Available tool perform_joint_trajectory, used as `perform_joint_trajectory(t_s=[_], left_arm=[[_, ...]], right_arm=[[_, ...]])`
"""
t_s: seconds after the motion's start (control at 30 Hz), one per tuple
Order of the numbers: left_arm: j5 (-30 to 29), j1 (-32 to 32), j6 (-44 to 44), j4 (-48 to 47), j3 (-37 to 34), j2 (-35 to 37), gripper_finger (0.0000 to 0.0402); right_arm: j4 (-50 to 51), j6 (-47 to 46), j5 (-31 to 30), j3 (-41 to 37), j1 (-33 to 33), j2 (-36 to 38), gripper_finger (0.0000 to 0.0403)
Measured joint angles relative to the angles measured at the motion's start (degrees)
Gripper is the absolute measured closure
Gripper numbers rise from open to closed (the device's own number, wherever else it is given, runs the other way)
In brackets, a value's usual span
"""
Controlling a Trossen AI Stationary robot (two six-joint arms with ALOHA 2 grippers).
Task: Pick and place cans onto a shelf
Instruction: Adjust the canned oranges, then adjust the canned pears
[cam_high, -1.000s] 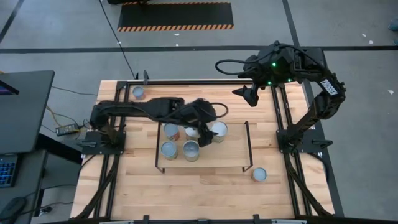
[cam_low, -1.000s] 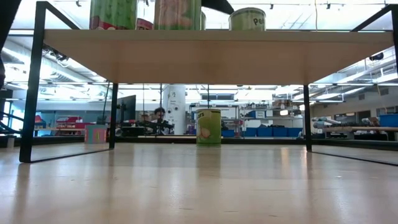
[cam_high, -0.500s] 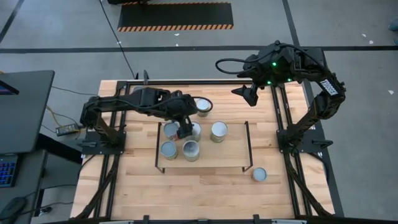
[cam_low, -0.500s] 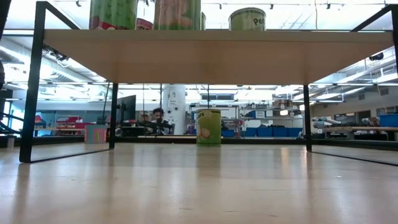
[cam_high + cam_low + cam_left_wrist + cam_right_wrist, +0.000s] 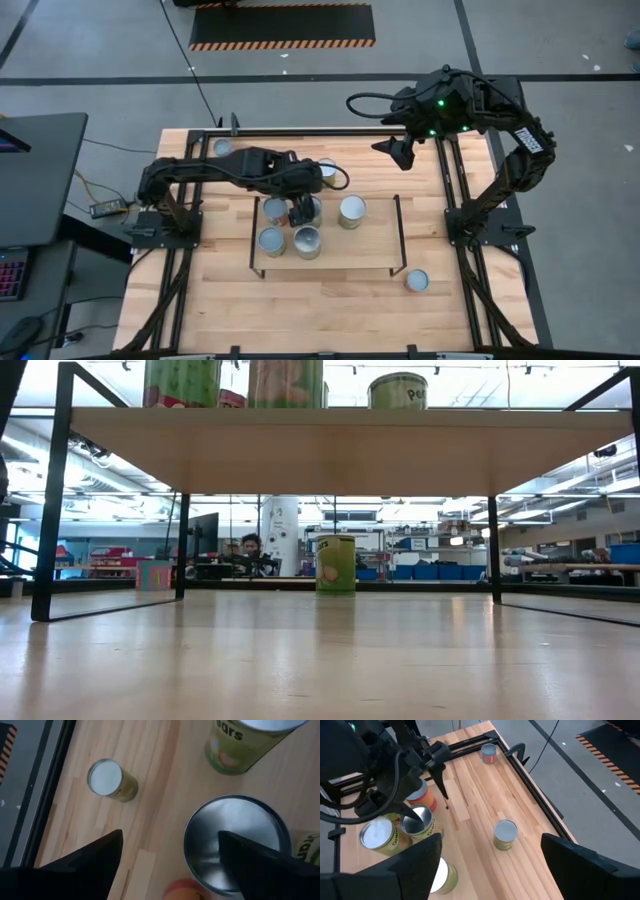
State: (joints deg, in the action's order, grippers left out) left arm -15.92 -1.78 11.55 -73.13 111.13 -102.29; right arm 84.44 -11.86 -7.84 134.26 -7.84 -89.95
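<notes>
The shelf point(image 5: 335, 262) stands mid-table, and the low view shows its board from below point(image 5: 350, 435). Several silver-topped cans stand on it, among them one at the far middle point(image 5: 313, 207) and one to its right point(image 5: 351, 210). My left gripper point(image 5: 300, 212) is open above the far-middle can point(image 5: 235, 837), its fingers astride the can's left rim; I cannot tell whether they touch it. Three cans stand on the table: one behind the shelf point(image 5: 325, 171), one at the far left point(image 5: 222, 148) and one near the right point(image 5: 417, 280). My right gripper point(image 5: 400, 152) is open and empty in the air at the far right.
Black rails run along the table's far edge point(image 5: 300, 130) and its sides point(image 5: 455, 190). The shelf's black frame ends point(image 5: 399, 235) stand up at its left and right. Bare tabletop point(image 5: 320, 310) lies in front of the shelf. A person point(image 5: 250, 546) shows far off in the room.
My left gripper has gone from beside the right-hand can on the shelf toward the table's left. It now hangs over the far-middle cans. The right-hand can stays standing on the shelf, and the can behind the shelf has come into view.
</notes>
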Motion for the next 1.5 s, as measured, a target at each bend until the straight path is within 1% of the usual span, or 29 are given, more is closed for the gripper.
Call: perform_joint_trajectory(t_s=[0.13,0.37,0.57,0.73,0.9,1.1,1.17,1.3,1.5], left_arm=[[-0.02,-0.05,-0.05,-1.56,0.09,0.04,0.0059],[-0.95,0.12,-0.25,-0.86,0.07,-0.01,0.0059],[-1.94,0.11,-0.39,-0.89,0.07,-0.03,0.0059],[-2.14,0.11,-0.85,-0.85,0.04,-0.03,0.0059],[-2.14,0.13,-0.83,-0.05,-0.04,0.50,0.0059],[-2.14,0.13,-0.27,3.23,0.21,4.28,0.0059],[-2.38,0.13,-0.20,3.05,0.64,5.48,0.0059],[-5.56,0.19,0.35,3.42,1.44,9.73,0.0059],[-9.93,2.05,3.10,3.73,1.44,15.91,0.0059]], right_arm=[[0.00,0.00,0.00,0.00,0.00,0.00,0.0054],[-0.03,1.58,0.23,-0.15,0.22,0.02,0.0054],[-0.58,2.58,2.14,-3.60,1.84,0.03,0.0054],[-1.53,2.60,3.47,-8.83,3.57,-0.05,0.0054],[-2.39,3.42,4.02,-16.14,5.79,0.00,0.0054],[-6.55,3.48,4.03,-25.77,6.97,-0.02,0.0054],[-8.71,3.62,4.38,-28.67,6.97,0.00,0.0054],[-12.44,4.06,4.44,-33.14,6.97,0.00,0.0054],[-16.40,7.06,4.44,-37.06,7.37,0.00,0.0054]])
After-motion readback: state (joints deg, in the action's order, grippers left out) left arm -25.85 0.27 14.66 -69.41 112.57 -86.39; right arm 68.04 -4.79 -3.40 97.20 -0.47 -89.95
